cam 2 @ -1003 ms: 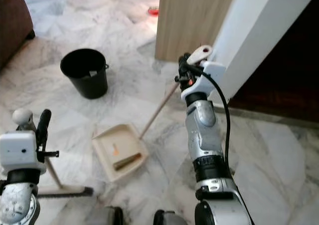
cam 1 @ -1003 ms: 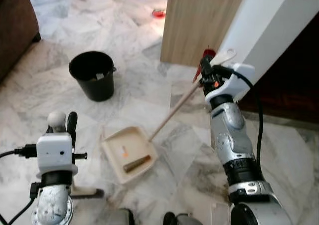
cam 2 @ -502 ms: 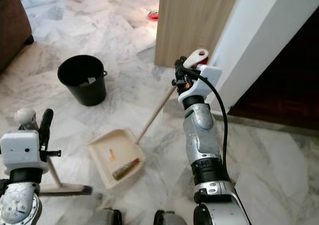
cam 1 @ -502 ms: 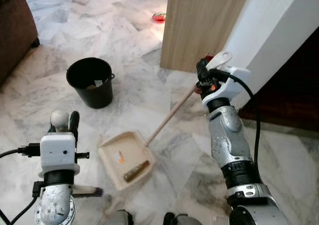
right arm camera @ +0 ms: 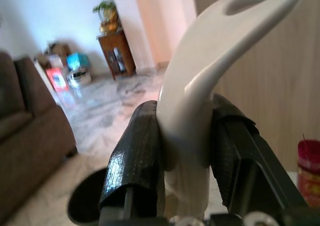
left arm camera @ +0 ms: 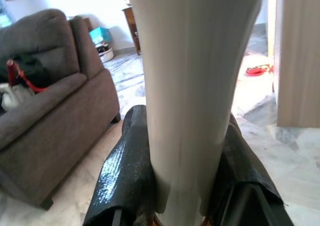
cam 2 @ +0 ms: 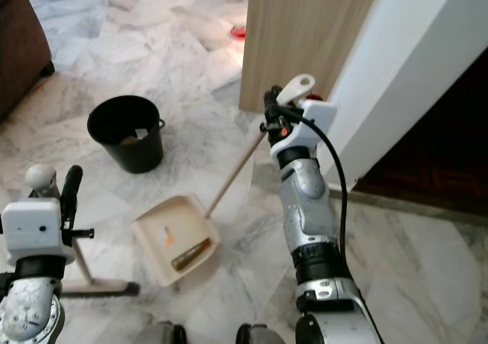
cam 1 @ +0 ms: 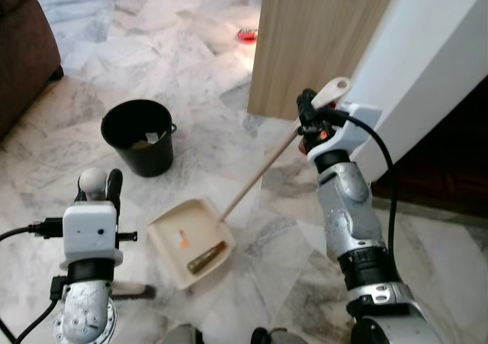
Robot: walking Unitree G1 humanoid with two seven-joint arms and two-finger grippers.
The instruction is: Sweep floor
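On marble floor: right gripper (right arm camera: 182, 136) clamps dustpan handle (cam 1: 263, 173), left gripper (left arm camera: 182, 151) clamps broom handle (left arm camera: 192, 85); bucket (cam 1: 138, 136) beyond dustpan (cam 1: 189, 242).

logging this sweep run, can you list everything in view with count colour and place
dustpan: 1, cream, on the marble floor, long handle rising to the right gripper
debris: brown stick and orange scrap inside the dustpan
bucket: 1, black, beyond the dustpan, scraps inside
broom: 1, pale handle, head on the floor at the robot's left
sofa: 1, brown, far left
wood panel: 1, light brown, ahead
red object: 1, far floor
left gripper: black, shut on the broom handle
right gripper: black, shut on the dustpan handle
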